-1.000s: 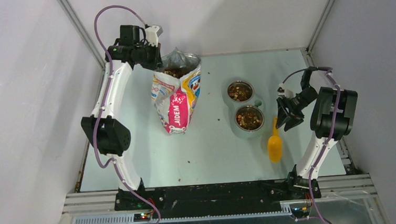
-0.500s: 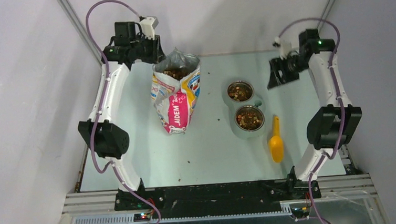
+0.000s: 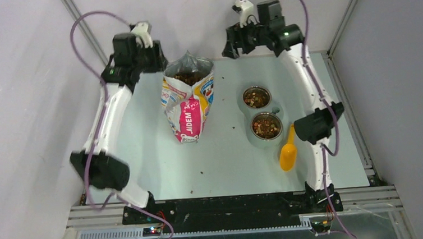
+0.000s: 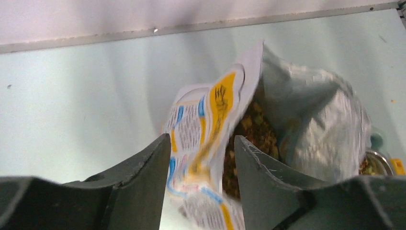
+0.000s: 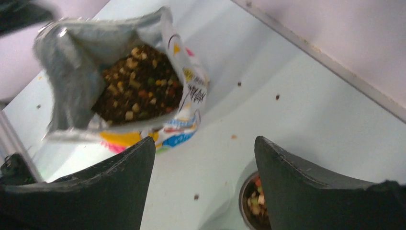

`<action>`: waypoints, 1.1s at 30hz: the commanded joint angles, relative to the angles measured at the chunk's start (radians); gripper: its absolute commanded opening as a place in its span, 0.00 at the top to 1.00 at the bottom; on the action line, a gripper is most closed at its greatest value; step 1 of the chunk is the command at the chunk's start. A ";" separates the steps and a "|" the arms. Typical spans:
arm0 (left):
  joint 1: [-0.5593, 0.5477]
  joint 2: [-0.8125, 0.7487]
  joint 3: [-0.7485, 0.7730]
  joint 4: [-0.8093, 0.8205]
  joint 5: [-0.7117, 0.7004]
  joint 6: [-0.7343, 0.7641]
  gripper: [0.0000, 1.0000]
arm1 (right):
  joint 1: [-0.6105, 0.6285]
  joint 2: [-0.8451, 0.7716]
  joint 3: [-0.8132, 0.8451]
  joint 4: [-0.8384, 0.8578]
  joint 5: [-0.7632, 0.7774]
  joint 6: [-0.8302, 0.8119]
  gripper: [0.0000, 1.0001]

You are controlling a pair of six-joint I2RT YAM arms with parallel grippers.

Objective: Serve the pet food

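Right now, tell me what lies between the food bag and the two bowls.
In the top view, the table between the bag and the bowls is bare, apart from one stray speck, likely kibble.

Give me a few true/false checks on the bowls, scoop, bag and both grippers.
1. Both bowls hold pet food. True.
2. The yellow scoop is in the right gripper. False: it lies on the table beside the bowls; that gripper is open and empty.
3. The bag stands upright with its top open. True.
4. The left gripper is shut on the bag. False: its jaws stand open near the bag's top.
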 commanded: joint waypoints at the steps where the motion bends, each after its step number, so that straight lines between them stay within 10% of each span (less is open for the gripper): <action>1: -0.008 -0.426 -0.369 0.414 -0.066 -0.062 0.41 | 0.077 0.146 0.187 0.126 0.136 0.045 0.21; 9: -0.126 -0.559 -0.622 0.209 0.254 0.232 0.41 | 0.173 0.277 0.284 0.214 0.166 0.022 0.18; 18: -0.299 -0.622 -0.888 0.509 0.024 0.234 0.37 | 0.217 0.375 0.297 0.214 0.191 0.024 0.24; 23: -0.471 -0.607 -0.966 0.677 -0.271 0.237 0.37 | 0.253 0.397 0.332 0.205 0.287 0.034 0.48; 28: -0.493 -0.579 -0.971 0.729 -0.391 0.269 0.41 | 0.260 0.373 0.323 0.167 0.366 0.104 0.98; 33: -0.491 -0.590 -0.976 0.713 -0.474 0.255 0.50 | 0.251 0.260 0.196 0.118 0.352 0.172 1.00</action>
